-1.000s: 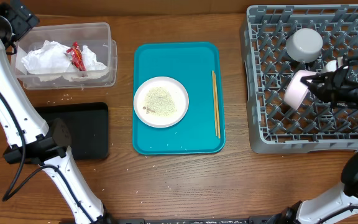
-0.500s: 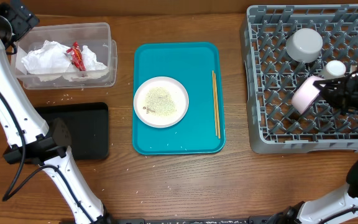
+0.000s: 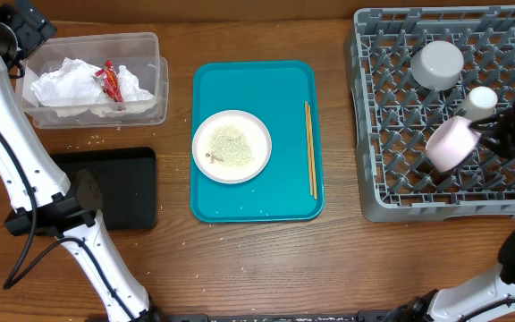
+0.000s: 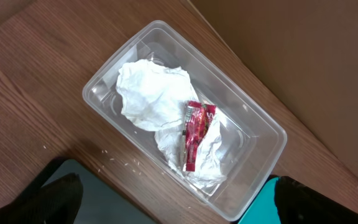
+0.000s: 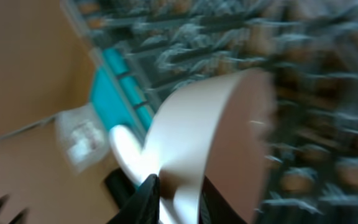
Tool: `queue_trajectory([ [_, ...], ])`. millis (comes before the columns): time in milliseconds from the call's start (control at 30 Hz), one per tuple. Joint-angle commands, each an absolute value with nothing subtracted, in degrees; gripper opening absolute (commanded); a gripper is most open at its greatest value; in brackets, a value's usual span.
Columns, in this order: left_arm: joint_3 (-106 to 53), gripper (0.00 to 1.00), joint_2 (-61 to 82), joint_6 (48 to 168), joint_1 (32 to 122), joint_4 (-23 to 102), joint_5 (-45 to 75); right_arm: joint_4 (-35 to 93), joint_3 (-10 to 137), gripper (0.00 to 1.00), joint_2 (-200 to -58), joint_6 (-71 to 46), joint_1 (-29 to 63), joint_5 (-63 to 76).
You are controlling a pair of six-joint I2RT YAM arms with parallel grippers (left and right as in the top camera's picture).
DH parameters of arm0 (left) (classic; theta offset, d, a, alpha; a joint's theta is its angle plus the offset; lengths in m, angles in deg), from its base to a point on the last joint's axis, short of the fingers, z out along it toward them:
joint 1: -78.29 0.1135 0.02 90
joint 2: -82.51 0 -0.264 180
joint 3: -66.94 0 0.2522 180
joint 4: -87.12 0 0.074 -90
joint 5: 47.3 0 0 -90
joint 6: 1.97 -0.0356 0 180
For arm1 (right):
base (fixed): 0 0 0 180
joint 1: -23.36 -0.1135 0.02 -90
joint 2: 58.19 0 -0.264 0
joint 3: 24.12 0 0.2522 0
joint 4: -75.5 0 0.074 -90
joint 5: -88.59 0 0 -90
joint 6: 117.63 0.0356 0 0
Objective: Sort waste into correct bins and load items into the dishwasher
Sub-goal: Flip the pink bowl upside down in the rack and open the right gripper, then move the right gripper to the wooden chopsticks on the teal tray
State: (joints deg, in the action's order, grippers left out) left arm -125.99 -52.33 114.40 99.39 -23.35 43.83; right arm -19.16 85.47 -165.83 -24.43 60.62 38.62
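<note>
right tool (image 5: 176, 190): jaws straddle the rim of the smaller pale pink dish (image 3: 450, 145). Wrist view is motion-smeared, so I can't tell if they clamp it or have slack.
dish: tilted on edge among the pegs in the front left-middle of the dish rack (image 3: 392, 134), just below the small white cup (image 3: 483, 97). On-edge pose suits slotting between pegs, my read.
rack neighbour: white bowl (image 3: 439, 63) mouth-down near the top, apart from the dish; likely so it drains.
left tool (image 4: 179, 186): jaws fully spread, nothing in them, hangs over the clear tub (image 3: 141, 49).
tub: crumpled napkins (image 4: 148, 93) plus 1 red wrapper (image 4: 194, 134) inside.
black tray (image 3: 123, 188): below the tub, nothing visible in it.
not yet done: large white plate (image 3: 202, 165) with rice (image 3: 232, 143) sits on the teal tray (image 3: 249, 85), chopsticks (image 3: 310, 148) beside it; stray grains (image 3: 88, 140) on the surface (image 3: 257, 259) near the tub.
hidden: right fingertip contact; how the dish seats in the pegs; rack's right edge is cut off.
</note>
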Motion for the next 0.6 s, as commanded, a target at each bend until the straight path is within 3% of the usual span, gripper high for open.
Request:
queue_trajectory([
  [0, -126.1, 1.0, -52.16, 113.11, 99.61, -23.44, 44.22, -20.93, 88.99, 0.23, -165.74, -14.36, 61.36, 18.64],
  [167, -126.1, 1.0, -52.16, 113.11, 99.61, -23.44, 44.22, -24.06, 92.66, 0.27, -165.57, -8.7, 61.36, 9.22],
  [367, -126.1, 1.0, -52.16, 113.11, 99.61, -23.44, 44.22, -26.68, 94.65, 0.27, -164.95, -8.32, 60.01, 8.94],
  [567, -126.1, 1.0, -52.16, 113.11, 99.61, -23.44, 44.22, -24.91, 93.77, 0.23, -164.91, -11.14, 52.97, 7.93],
])
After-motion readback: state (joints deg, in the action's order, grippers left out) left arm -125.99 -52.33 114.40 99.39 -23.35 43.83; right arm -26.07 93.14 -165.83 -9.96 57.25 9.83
